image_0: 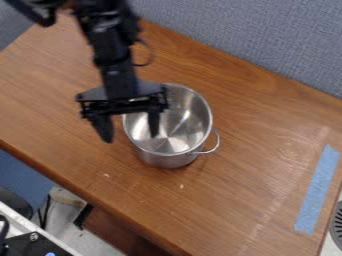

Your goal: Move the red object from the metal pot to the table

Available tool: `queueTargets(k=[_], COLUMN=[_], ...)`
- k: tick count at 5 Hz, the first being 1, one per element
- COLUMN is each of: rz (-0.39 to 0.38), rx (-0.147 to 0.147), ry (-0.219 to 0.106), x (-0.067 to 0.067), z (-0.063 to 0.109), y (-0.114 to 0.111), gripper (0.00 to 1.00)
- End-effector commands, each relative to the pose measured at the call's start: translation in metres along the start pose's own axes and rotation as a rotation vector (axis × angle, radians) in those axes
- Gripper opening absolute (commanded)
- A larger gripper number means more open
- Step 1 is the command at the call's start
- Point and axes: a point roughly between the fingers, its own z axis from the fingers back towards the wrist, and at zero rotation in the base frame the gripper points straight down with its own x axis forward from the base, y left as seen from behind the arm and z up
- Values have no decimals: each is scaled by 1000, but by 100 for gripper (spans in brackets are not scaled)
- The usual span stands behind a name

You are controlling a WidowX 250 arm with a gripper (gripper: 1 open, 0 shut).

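The red object cannot be seen anywhere. It is not on the table (254, 110), and the part of the metal pot (171, 125) that shows looks bare and shiny inside. It may be hiding low in the pot behind a finger, but I cannot tell.

The gripper (130, 121) hangs over the left rim of the pot, pointing almost straight down. Its two fingers (158, 117) are spread wide apart with nothing between them. One finger dips inside the pot, close to the left wall. The other finger is outside the pot, just to the left, over the bare wood. So the pot's wall sits between the fingers.

This looks like the reaching step, before any grab. Next, both fingers would need to go inside the pot, one on each side of the red block, then squeeze it. If they squeeze here, they might pinch the pot wall instead.
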Motion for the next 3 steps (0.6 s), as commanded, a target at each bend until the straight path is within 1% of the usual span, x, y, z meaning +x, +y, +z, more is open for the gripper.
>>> queueTargets(k=[1,2,3], rz=[85,180,102], rx=[-51,-74,-60], ry=[-28,-40,-13], x=[-1,-1,-3], z=[14,23,-3], y=[-11,-24,-15], gripper=[0,100,0])
